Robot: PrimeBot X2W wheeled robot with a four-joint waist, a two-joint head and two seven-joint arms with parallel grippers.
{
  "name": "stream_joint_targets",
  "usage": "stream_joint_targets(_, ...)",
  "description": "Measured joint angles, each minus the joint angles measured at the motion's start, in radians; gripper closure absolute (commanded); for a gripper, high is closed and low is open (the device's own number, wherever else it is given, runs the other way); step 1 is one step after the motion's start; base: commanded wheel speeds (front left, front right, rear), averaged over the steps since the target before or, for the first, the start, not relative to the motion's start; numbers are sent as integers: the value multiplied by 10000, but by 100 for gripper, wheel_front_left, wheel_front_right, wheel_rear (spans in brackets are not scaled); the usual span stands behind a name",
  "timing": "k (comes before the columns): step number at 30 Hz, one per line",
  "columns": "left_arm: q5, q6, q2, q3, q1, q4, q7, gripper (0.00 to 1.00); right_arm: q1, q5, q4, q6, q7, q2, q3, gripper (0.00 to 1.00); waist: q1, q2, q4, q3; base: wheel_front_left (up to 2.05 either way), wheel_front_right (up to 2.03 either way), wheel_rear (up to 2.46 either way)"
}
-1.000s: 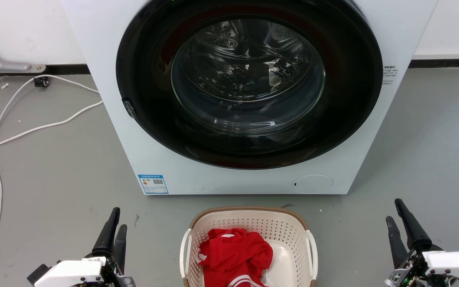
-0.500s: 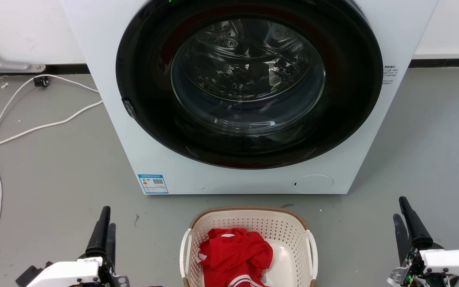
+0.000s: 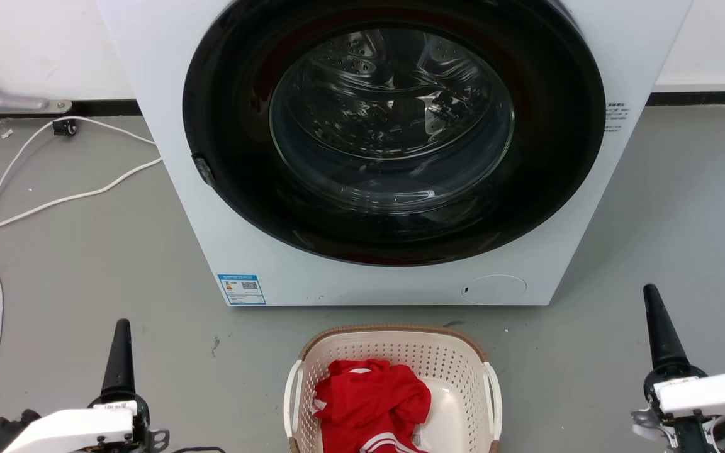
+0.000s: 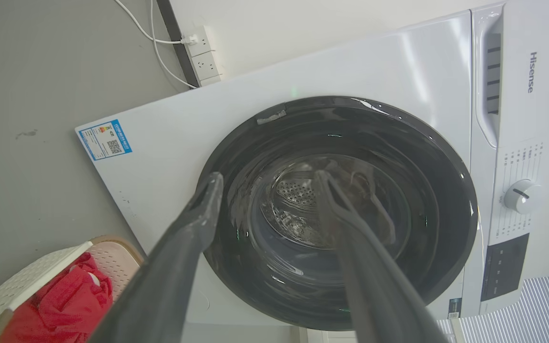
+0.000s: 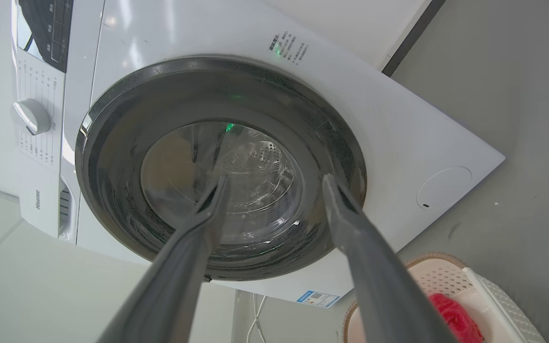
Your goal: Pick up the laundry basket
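"Hisense" in grey lettering on the washer's (image 4: 374, 71) drawer front; blue label (image 4: 105, 139) with QR code, print too small to read.

The laundry basket (image 3: 400, 353) is matt perforated plastic, the garment (image 3: 370, 397) red cloth, the washer door (image 3: 394, 119) glossy glass.

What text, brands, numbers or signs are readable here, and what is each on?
"Hisense": brand name on the top panel of the washer, by the drawer handle, in both wrist views.
Blue label with QR code, washer's lower front: too small to read.
Dark print right of the door: too small to read.
Markings round the dial: too small to read.
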Motion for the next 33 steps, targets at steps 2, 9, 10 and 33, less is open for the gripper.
stream_joint_targets(2,330,29,0,10,-2,-224,-86,0,-3,-966,-318,0,-86,-2,52,0,0,0,11,9,0,0,0)
stream_joint_targets(9,2092,464,8,-240,2,-1342,-330,0,7,-2934,-941,0,-337,0,410,0,0,0,31,33,0,0,0)
stream_joint_targets(10,2351,550,8,-359,8,-1494,-345,0,8,-3118,-1005,0,-347,0,449,0,0,0,32,34,0,0,0)
stream_joint_targets(33,7766,1496,142,-2525,549,-2813,-1032,0,267,-7007,-1937,2,-1039,-2,953,0,0,0,-36,103,0,0,0)
